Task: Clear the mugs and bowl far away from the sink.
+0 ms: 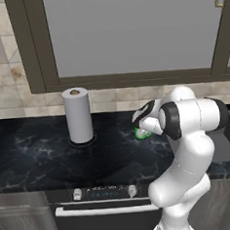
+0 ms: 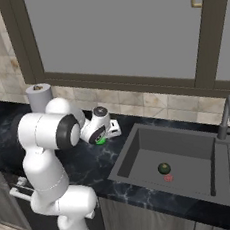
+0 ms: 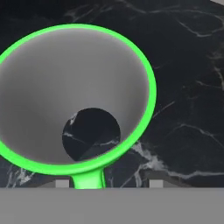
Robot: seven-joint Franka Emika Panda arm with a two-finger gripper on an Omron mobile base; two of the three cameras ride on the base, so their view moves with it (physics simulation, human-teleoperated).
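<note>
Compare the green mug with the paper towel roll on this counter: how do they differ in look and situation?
The mug is bright green with a grey inside; the paper towel roll is plain white. The mug is low and open-topped, with a handle; the roll is a tall upright column. In the base views the robot's hand covers most of the mug, while the roll stands free, away from the arm. Both rest on the dark marbled counter, left of the sink.
</note>
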